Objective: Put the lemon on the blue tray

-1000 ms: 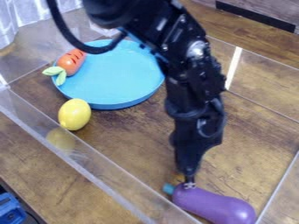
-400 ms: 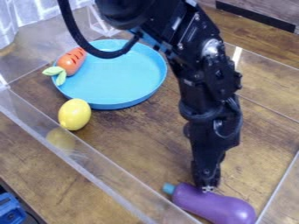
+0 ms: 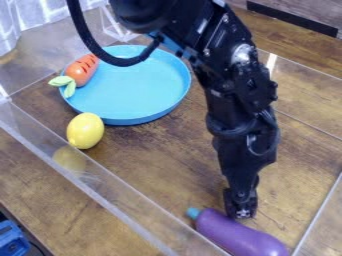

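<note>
- Right now the lemon [image 3: 84, 130] lies on the wooden table [image 3: 147, 180], just off the front-left rim of the blue tray [image 3: 134, 85], not on it.
- The carrot [image 3: 76, 72] rests at the tray's left edge.
- The gripper [image 3: 242, 211] points down over the eggplant [image 3: 241, 238], well apart from the lemon; whether its fingers are apart cannot be told.

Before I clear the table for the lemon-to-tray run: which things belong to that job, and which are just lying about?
Part of the job:
- lemon, on the wood beside the tray
- blue tray, the carrot lying in it
- gripper, down by the eggplant, far from the lemon

Just lying about:
- carrot, at the tray's left rim
- purple eggplant, at the bottom edge
</note>
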Controlling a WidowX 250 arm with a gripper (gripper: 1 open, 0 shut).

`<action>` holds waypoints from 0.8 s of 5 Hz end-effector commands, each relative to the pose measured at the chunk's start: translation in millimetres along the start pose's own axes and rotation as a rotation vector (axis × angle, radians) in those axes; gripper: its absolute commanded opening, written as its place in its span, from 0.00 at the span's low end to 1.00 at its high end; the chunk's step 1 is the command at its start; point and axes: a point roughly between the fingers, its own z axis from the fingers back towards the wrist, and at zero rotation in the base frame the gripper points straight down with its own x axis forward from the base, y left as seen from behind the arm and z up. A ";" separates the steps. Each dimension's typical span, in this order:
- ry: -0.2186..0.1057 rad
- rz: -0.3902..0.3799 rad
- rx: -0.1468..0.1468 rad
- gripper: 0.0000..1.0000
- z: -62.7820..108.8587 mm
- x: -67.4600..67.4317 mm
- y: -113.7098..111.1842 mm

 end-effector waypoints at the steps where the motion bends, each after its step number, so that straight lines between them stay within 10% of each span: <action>1: -0.072 0.048 0.053 1.00 5.9 8.6 19.6; 4: -0.128 0.145 0.039 1.00 -3.7 12.8 23.1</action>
